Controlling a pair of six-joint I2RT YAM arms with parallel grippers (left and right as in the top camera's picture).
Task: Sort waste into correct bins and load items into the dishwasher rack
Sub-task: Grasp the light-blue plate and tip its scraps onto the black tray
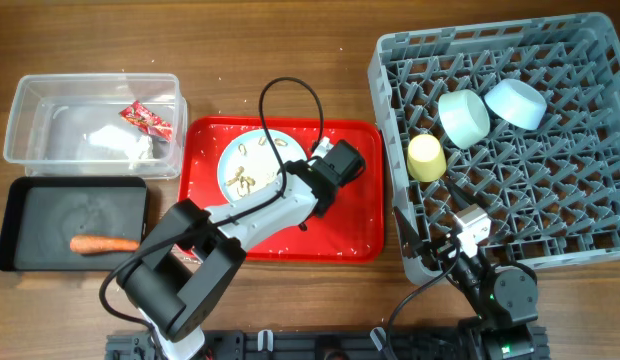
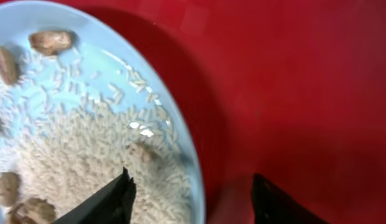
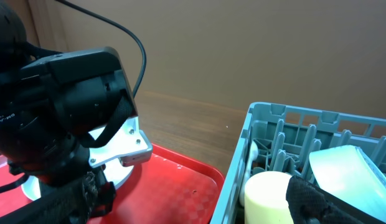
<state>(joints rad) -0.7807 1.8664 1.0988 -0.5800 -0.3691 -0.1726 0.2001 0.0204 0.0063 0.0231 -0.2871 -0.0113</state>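
Note:
A pale blue plate [image 1: 252,165] with rice and beige food scraps [image 2: 50,42] lies on the red tray [image 1: 350,215]. My left gripper [image 2: 193,180] is open, with its fingers either side of the plate's right rim [image 2: 180,124]. The grey dishwasher rack [image 1: 375,70] holds two mint-blue bowls [image 1: 463,117] [image 1: 516,103] and a yellow cup [image 1: 426,157]. My right gripper [image 3: 199,205] is open and empty at the rack's front left corner, next to the cup [image 3: 274,199]. The clear tub [image 1: 50,95] holds the wrapper [image 1: 148,119] and tissue [image 1: 120,143]. The carrot [image 1: 103,244] lies in the black tray [image 1: 30,215]. I cannot pick out the spoon.
The left arm [image 1: 260,210] reaches across the red tray, and its cable loops above the plate. The left wrist [image 3: 62,93] fills the left of the right wrist view. Bare wood table lies between the tub and the rack.

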